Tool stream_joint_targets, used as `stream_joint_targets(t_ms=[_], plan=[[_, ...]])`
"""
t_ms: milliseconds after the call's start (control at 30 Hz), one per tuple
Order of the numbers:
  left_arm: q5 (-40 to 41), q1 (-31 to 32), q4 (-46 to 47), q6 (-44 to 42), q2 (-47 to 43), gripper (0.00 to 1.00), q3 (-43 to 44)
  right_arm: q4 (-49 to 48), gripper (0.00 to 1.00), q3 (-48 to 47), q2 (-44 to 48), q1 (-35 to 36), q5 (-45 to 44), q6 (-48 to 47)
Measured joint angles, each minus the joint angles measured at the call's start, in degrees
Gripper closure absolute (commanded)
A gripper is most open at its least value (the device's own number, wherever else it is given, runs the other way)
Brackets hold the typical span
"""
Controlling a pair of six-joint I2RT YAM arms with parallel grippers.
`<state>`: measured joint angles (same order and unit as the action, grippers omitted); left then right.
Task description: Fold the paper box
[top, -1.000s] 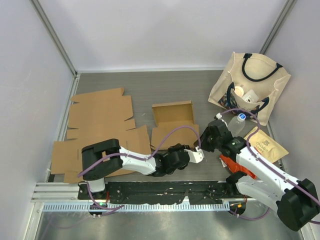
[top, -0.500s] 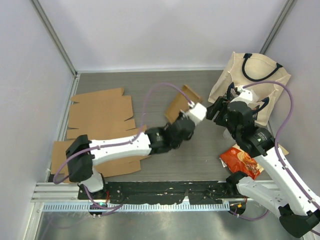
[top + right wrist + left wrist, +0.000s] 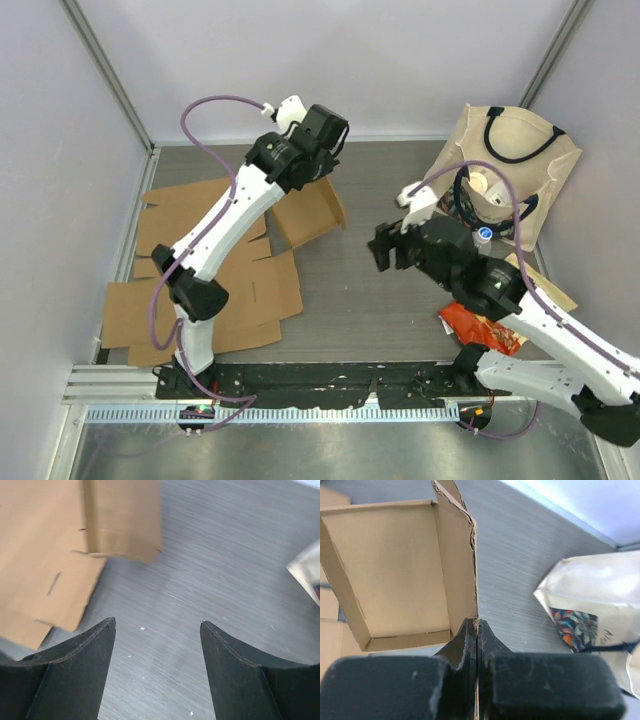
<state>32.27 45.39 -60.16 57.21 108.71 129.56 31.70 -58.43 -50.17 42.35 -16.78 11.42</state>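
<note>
A cloth bag (image 3: pixel 465 140) is seen at the right, with small things packed inside. The paper box (image 3: pixel 308 213) is held tilted over the table (image 3: pixel 380 190), one thin side wall pinched tight by the left gripper (image 3: pixel 477 630). The right gripper (image 3: pixel 157 625) is spread wide above the table.

The paper box (image 3: pixel 309 213) is brown cardboard, half folded into a shallow open tray. It has a flat bottom with low walls standing up around it. One wall has a rough, bent top edge. The left gripper (image 3: pixel 477 628) pinches that wall, its two fingers pressed tight on the thin card. The box sticks out straight ahead of the fingers, and its open inside lies off to one side of them. It is held up and tilted.
</note>
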Motion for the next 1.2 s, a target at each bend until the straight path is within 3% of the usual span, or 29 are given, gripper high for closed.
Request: stream_joint_targets(t_ms=[133,400,500,533,600,700,733,800,833,867,933,1033,1133,1200], plan=[[-1.05,-2.01,-9.92,10.49,4.13,1.00,2.84,-5.90,0.26,-0.15,-4.46,12.48,-3.48,-4.24],[-5.22,-4.28,-15.43,21.70,2.62,1.00,0.15,-17.77,0.32,-1.33,-16.90,13.49,-6.73,-8.79],[-7.04,-5.44,-16.13,23.47,1.73,1.00,-1.14,-22.05,0.45,-2.58,-20.96,13.55,-9.88,-10.43],[-7.67,-5.81,-16.24,23.89,1.46,1.00,-1.55,-23.78,0.58,-2.56,-21.88,13.57,-11.04,-11.32],[-9.14,-6.62,-16.35,24.87,0.87,1.00,-2.64,-27.19,0.65,-2.47,-23.43,13.57,-13.22,-13.53],[-11.19,-7.63,-16.15,26.21,-0.37,1.00,-5.27,-30.67,0.86,-2.47,-25.05,13.57,-15.52,-16.02],[-11.72,-7.82,-15.91,26.56,-0.66,0.89,-5.86,-31.28,0.98,-2.47,-25.46,13.60,-15.74,-16.96],[-13.14,-8.48,-13.99,26.53,-1.53,0.64,-7.56,-31.65,0.99,-2.47,-25.83,14.08,-15.56,-18.32],[-13.88,-8.79,-12.81,26.18,-2.14,0.34,-8.41,-31.67,0.99,-2.47,-25.86,14.23,-15.15,-18.93],[-14.56,-8.94,-11.63,25.66,-2.84,0.25,-9.57,-31.67,0.99,-2.47,-25.83,14.10,-14.91,-19.17],[-15.52,-9.22,-9.99,23.65,-4.35,0.13,-11.47,-31.63,0.99,-2.47,-25.55,12.55,-13.90,-19.58],[-17.92,-10.21,-4.20,18.25,-8.24,0.11,-16.70,-28.96,0.99,-2.45,-24.26,6.16,-7.10,-19.76],[-24.44,-13.49,8.17,7.45,-17.88,0.03,-30.82,-24.15,0.99,-2.67,-22.03,-1.42,-0.20,-19.91],[-30.62,-18.40,22.77,0.90,-27.47,0.02,-45.72,-20.94,0.99,-2.69,-19.71,-6.58,4.96,-20.41]])
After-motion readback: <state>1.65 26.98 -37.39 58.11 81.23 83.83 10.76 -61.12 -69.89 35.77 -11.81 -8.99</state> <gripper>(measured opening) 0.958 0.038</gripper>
